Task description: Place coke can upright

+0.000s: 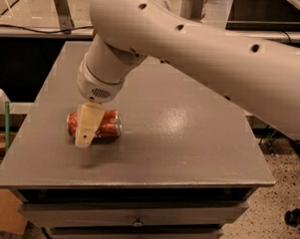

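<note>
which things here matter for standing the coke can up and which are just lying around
For the job:
- coke can, on its side on the table
- gripper, down in front of the can

Just lying about:
- cardboard box, on the floor at left
- caster wheel, on the floor at right

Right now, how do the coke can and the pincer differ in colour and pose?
Colour: the coke can is red-orange; the pincer is cream. Pose: the coke can lies on its side on the grey table; the pincer points downward, crossing in front of the coke can. Both sit over the table's left part.
</note>
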You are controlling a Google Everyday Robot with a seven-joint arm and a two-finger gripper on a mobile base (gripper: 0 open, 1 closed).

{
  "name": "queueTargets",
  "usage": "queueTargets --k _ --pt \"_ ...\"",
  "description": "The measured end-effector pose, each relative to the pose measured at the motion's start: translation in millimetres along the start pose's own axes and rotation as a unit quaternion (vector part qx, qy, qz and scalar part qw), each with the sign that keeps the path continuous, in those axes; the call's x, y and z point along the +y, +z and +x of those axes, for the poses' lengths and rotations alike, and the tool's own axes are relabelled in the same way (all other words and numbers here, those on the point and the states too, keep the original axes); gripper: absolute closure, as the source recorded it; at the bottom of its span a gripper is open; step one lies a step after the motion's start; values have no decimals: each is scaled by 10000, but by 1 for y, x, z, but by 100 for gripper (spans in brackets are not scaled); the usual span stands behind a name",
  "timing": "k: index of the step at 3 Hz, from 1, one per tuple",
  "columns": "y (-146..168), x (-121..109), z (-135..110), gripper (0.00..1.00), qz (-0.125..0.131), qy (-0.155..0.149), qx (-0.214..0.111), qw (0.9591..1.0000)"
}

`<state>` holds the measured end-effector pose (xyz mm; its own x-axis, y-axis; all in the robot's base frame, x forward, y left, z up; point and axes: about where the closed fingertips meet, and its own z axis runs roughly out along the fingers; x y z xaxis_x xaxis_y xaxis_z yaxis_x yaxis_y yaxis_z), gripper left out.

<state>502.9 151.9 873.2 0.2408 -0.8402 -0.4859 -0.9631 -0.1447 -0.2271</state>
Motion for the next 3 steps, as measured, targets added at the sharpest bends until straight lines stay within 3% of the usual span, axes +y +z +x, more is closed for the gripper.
queueTargets --k 1,3 --pt "26 -3 -3 0 -55 83 315 9995" --pt "22 -8 29 0 90 342 899 9953"
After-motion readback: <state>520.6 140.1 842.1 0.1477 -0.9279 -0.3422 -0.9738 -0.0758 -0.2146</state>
